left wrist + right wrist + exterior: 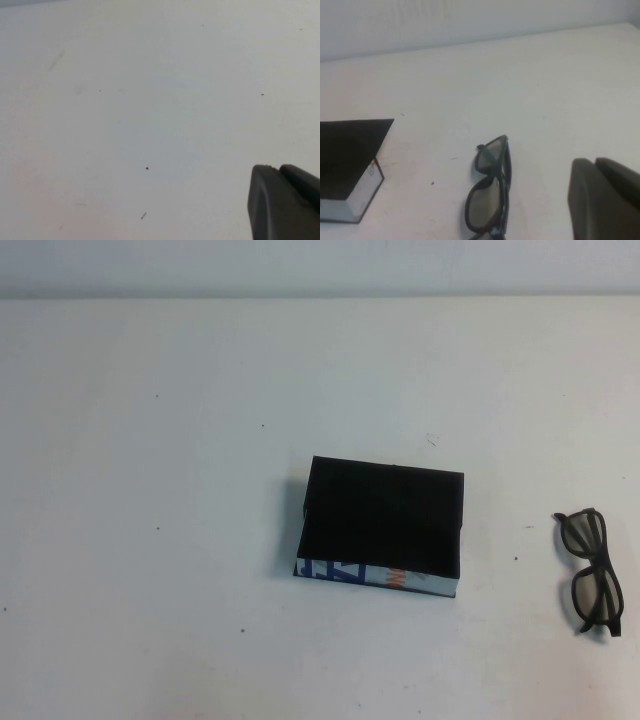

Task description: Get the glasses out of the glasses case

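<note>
White bench (180, 570) filling the view, matte and pale, scattered with a few tiny dark specks and faint scuff marks, a slightly greyer wall strip (320, 265) running along its far edge, soft even lighting, faint shadows

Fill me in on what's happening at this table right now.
Nothing is being handled at this moment. The glasses lie on the white table, out of the black glasses case and apart from it, toward the robot's right. The left claw hangs over bare table. The right claw hovers beside the glasses without touching them. Neither arm shows in the high view, so both appear pulled back.
</note>
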You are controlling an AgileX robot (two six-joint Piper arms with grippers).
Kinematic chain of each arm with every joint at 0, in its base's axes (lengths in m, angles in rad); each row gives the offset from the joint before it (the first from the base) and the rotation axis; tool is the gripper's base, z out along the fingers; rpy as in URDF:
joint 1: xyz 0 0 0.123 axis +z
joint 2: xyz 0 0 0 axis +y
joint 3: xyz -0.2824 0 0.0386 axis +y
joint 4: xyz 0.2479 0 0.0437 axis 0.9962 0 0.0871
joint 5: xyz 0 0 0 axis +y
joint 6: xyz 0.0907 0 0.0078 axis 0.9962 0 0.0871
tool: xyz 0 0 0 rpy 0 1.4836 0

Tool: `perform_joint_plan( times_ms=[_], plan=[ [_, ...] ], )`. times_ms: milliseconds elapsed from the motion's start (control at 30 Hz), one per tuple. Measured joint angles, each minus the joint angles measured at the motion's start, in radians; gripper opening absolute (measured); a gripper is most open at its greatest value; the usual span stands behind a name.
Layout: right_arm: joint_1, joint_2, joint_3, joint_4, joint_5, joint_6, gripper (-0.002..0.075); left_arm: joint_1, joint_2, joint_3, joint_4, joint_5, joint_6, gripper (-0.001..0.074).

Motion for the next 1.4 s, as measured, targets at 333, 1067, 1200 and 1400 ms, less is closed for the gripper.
perform_joint_plan(
  times_ms=[333, 1067, 1200, 1400],
  plan=[
    [0.000, -0.031, 0.007, 0.040, 0.111, 0.013, -0.0016, 0.000, 0.000, 0.000, 0.000, 0.000, 0.000, -0.0004],
    [0.000, -0.031, 0.007, 0.043, 0.120, 0.013, -0.0018, 0.000, 0.000, 0.000, 0.000, 0.000, 0.000, -0.0004],
    [0.000, -0.031, 0.007, 0.043, 0.120, 0.013, -0.0018, 0.000, 0.000, 0.000, 0.000, 0.000, 0.000, -0.0005],
    [0.000, -0.031, 0.007, 0.043, 0.120, 0.013, -0.0018, 0.000, 0.000, 0.000, 0.000, 0.000, 0.000, -0.0005]
  ],
)
